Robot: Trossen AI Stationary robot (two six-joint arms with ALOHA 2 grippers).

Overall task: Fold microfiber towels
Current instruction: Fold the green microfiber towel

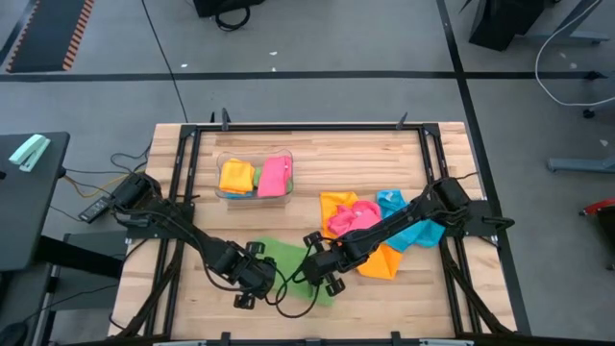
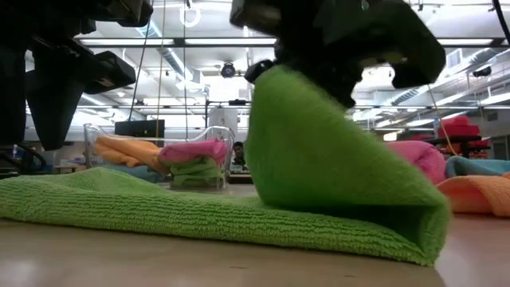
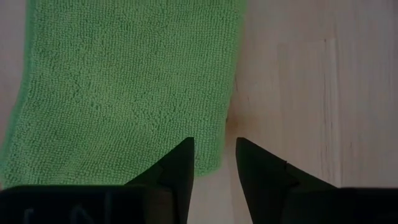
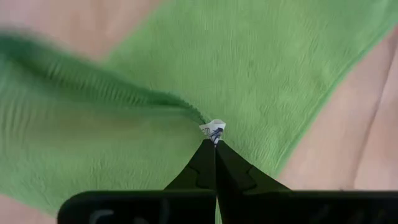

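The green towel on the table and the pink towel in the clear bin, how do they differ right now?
The green towel lies spread on the bare table near the front edge; the pink towel sits in the clear bin. The green towel is mid-fold, one edge lifted and pinched by the shut right tool; the pink towel is already folded compact and nothing touches it. Both are plain, bright microfiber cloths.

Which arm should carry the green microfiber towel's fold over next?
Right. The right gripper is already shut on the green microfiber towel, lifting a flap. The left gripper stands open at the towel's edge, holding nothing.
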